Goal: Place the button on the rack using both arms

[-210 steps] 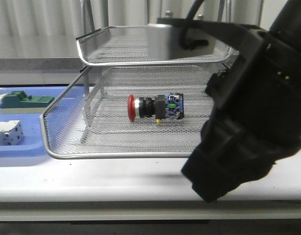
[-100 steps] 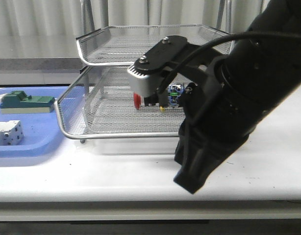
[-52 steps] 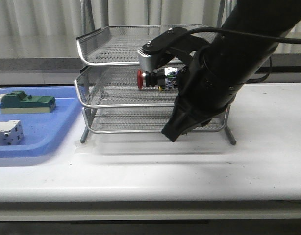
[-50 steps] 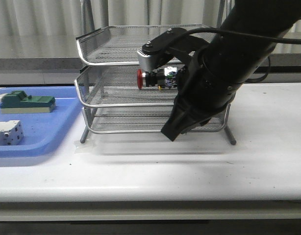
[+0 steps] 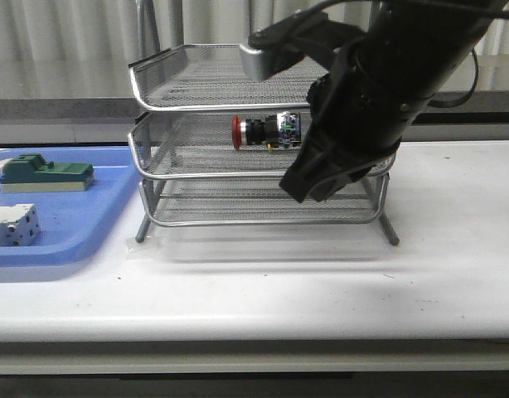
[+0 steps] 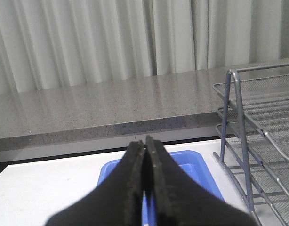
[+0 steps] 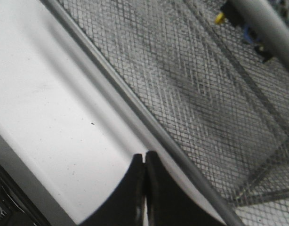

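On the far left of the worktop (image 5: 254, 298) sits one blue tray (image 5: 64, 240) holding two blocks, a green block (image 5: 46, 172) behind a white block (image 5: 10, 225); neither belongs to the job. To its right stands one rack (image 5: 155, 157) of three mesh tiers, and the single button (image 5: 265, 131) lies on its side in the middle tier, red head pointing left, apart from both pincers. The left pincer (image 6: 145, 165), seen only from its own wrist camera, is closed on nothing and looks out over the blue tray toward the rack's near-left post. The right pincer (image 7: 144, 181) is likewise closed and empty, its tips over the bare worktop just beside the lowest tier's rim. The bulky right arm (image 5: 379, 99) hangs close against the rack's right front, so the likeliest trouble, as I judge it, is that arm clipping a rim or post and jolting the light stand, which could roll the round-bodied button across the mesh.
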You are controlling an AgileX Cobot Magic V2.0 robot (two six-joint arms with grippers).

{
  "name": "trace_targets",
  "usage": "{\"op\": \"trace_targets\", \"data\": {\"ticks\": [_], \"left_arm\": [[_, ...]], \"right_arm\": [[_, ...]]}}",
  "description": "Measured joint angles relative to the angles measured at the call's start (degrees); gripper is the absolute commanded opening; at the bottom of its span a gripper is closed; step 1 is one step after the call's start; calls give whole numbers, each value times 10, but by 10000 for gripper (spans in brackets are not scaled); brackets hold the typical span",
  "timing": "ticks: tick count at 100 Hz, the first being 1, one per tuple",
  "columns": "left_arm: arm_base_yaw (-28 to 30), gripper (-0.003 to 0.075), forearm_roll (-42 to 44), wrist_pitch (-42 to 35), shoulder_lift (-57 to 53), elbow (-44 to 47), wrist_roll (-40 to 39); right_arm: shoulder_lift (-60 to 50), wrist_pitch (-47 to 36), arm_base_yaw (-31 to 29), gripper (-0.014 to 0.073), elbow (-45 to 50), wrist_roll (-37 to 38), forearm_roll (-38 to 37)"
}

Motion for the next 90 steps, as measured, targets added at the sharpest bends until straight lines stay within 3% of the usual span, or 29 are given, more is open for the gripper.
{"op": "trace_targets", "data": {"ticks": [34,90], "left_arm": [[0,-20,0,0,0,0,0],[0,-20,0,0,0,0,0]], "right_arm": [[-111,61,-26,-58,1,4,5],[-391,80,-216,-58,182,58,5]]}}
